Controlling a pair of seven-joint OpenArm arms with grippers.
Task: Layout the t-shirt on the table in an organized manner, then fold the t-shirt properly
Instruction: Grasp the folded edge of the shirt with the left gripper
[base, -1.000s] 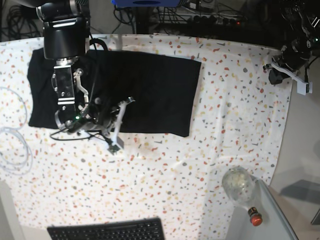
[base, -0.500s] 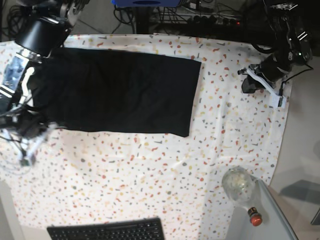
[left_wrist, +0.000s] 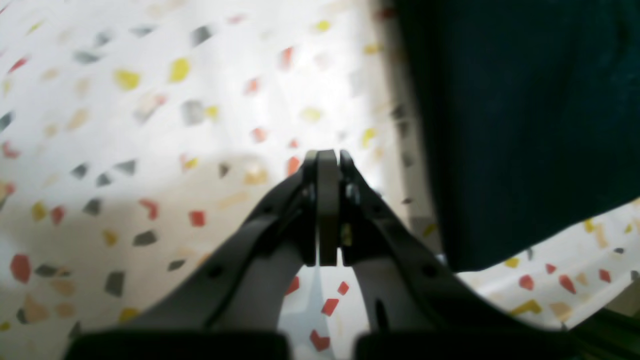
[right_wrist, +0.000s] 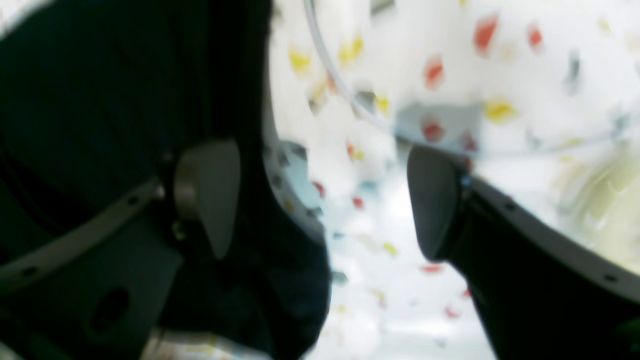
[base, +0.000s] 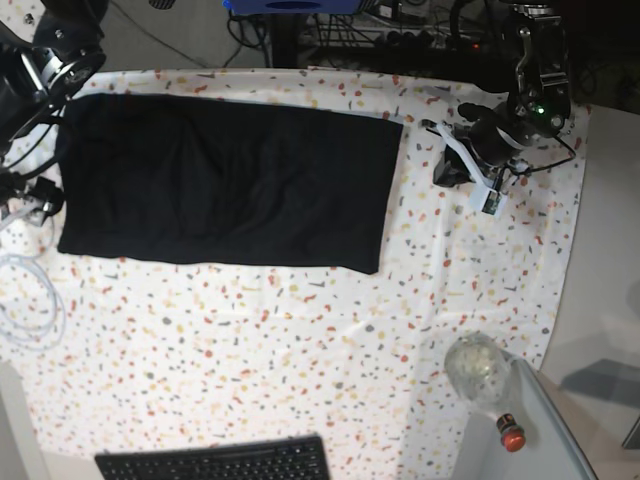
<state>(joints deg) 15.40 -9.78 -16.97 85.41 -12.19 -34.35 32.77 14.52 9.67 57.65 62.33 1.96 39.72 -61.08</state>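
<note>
Black t-shirt (base: 225, 182) flat on table (base: 300, 340), left gripper (base: 447, 168) pinched together just beyond its edge, right gripper (right_wrist: 320, 200) spread apart at opposite edge, empty

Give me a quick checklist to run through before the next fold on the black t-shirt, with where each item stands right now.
1. t-shirt lies flat as a neat rectangle on the table: ok.
2. left gripper shut, holding nothing, beside the shirt's edge: ok.
3. right gripper open, not gripping the cloth: ok.
4. Both arms off the shirt's middle: ok.
5. Cable near the shirt's corner clear of the right arm: cannot tell.
6. Layers under the fold aligned: cannot tell.
</note>
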